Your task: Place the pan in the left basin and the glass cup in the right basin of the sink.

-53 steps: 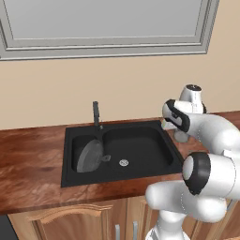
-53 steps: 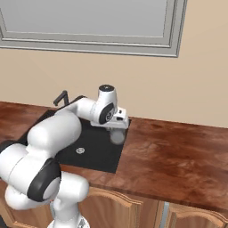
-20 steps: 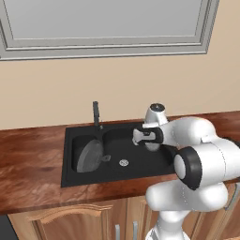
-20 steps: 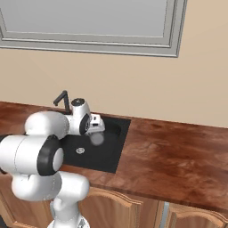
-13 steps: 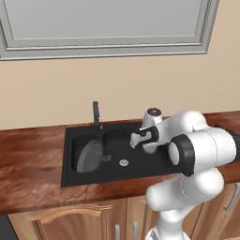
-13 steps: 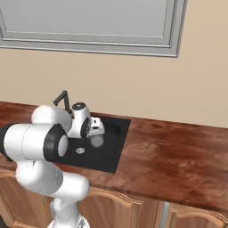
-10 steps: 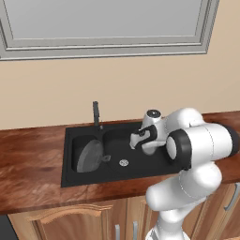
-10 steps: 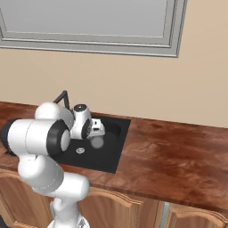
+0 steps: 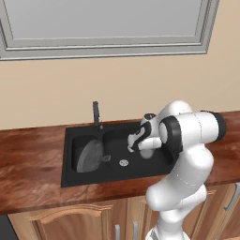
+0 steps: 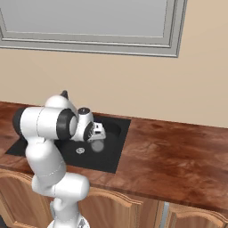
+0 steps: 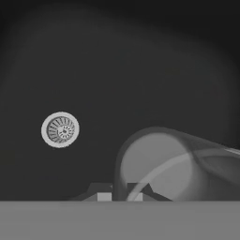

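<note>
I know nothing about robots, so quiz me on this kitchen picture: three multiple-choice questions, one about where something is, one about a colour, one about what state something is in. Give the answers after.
1. Where is the pan?
A. On the wooden counter
B. In the left basin
C. In the robot's grip

2. What colour is the sink?
A. Black
B. White
C. Steel silver

3. What is the gripper doing?
A. Open and empty
B. Shut on the faucet
C. Shut on the glass cup

Answers:
1. B, the dark round pan leans inside the narrower bowl, left of the divider.
2. A, both bowls and the rim are matte black; only the round drain is silver.
3. C, in the hand view the translucent cup sits right at the fingertips, over the right basin.
</note>
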You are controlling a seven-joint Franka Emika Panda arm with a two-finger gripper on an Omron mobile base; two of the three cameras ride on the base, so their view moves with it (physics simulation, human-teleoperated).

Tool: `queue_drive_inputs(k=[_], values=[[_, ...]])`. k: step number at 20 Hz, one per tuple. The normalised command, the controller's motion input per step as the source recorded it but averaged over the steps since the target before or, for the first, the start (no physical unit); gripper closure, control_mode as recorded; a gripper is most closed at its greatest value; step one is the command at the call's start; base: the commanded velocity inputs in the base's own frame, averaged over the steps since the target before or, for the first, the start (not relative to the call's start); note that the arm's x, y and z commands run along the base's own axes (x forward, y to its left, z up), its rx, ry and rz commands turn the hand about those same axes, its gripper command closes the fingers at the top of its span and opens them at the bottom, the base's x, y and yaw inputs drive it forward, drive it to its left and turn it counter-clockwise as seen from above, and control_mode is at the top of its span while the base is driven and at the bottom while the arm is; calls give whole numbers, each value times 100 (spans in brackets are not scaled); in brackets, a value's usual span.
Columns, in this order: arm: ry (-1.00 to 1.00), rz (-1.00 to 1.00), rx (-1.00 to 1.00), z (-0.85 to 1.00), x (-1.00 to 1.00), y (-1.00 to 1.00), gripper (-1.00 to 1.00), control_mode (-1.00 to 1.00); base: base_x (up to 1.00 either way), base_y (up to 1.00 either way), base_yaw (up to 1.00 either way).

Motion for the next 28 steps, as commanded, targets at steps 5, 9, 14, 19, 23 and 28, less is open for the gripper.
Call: queue_drive_inputs(k=[5,9,14,19,23,28], values=[[0,0,1,-29,11,8,100,-100,0,0,0],[0,0,0,-30,12,8,100,-100,0,0,0],[0,0,0,-31,9,6,100,-100,0,0,0],[0,0,0,-30,8,2,100,-100,0,0,0],[0,0,0,-31,6,1,100,-100,0,0,0],[0,0,0,-29,1,0,100,-100,0,0,0]])
